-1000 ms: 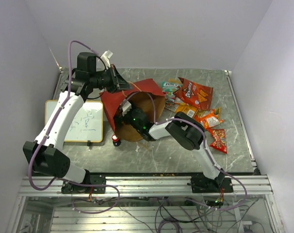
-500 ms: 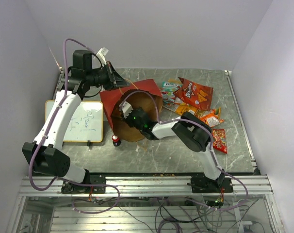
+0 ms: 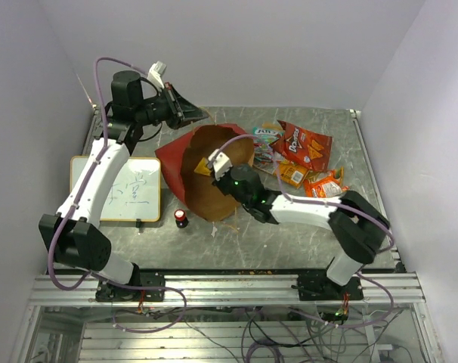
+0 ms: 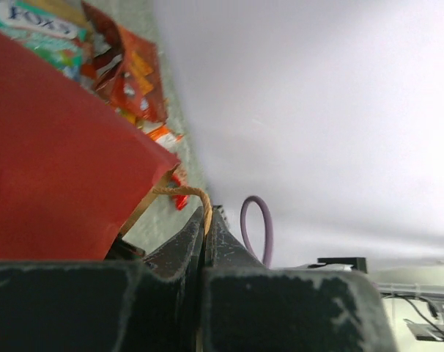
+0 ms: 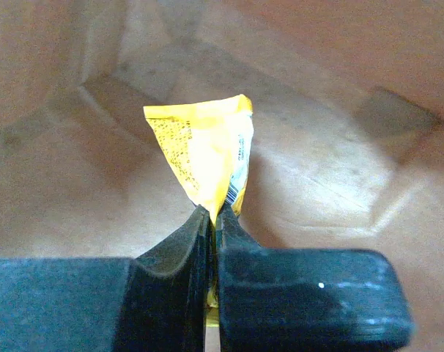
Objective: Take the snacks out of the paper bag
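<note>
Snacks (image 3: 301, 145) in crinkly red and orange packets lie heaped on the grey stone-patterned tabletop (image 3: 289, 238), just right of the large red paper bag (image 3: 172, 157). The bag is tipped over, its brown kraft mouth gaping. Left gripper (image 4: 205, 220) is clenched on the bag's twisted cord handle (image 4: 179, 191), holding that edge up. Inside the bag, the right gripper (image 5: 211, 216) pinches a small yellow packet (image 5: 204, 147) by its lower end.

yellow packet (image 5: 200, 154) tail hidden between jaws, paper bag (image 4: 53, 161) cropped leftward
</note>
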Available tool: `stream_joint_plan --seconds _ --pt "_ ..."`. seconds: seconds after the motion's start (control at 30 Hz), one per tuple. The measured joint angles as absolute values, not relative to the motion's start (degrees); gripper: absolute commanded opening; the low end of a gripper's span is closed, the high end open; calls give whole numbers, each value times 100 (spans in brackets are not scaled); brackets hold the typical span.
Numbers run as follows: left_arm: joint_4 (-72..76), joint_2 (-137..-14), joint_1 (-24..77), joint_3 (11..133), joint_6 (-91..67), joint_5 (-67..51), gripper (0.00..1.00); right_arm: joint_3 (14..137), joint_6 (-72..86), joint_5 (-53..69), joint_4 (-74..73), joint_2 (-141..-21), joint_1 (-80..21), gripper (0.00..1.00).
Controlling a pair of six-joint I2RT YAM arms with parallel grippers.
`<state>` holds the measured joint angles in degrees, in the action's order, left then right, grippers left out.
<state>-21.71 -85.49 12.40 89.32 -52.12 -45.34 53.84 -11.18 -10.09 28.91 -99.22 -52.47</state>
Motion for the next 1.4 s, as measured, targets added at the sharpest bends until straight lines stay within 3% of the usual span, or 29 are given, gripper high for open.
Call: stream_joint_plan --seconds 0.33,0.53,0.83,1.1,1.4 --pt "1782 -8744 1219 8053 -8530 -4740 7 4947 -1511 -2220 2661 -7666 -5247 0" --pt "3166 -9002 858 7808 -9717 -4611 7 5247 -2174 -2860 3028 -7330 -5238 0" --pt "2112 -9159 250 7426 -9011 -4449 7 5872 -2499 -3070 3164 -7258 -5181 0" --pt "-274 -9518 -174 8392 -7017 -4261 7 5988 -2644 -3065 3140 -7172 -5070 0" --pt "-1638 -9327 -856 8471 -5607 -4021 7 6595 -2058 -3044 2156 -7172 -4366 0"
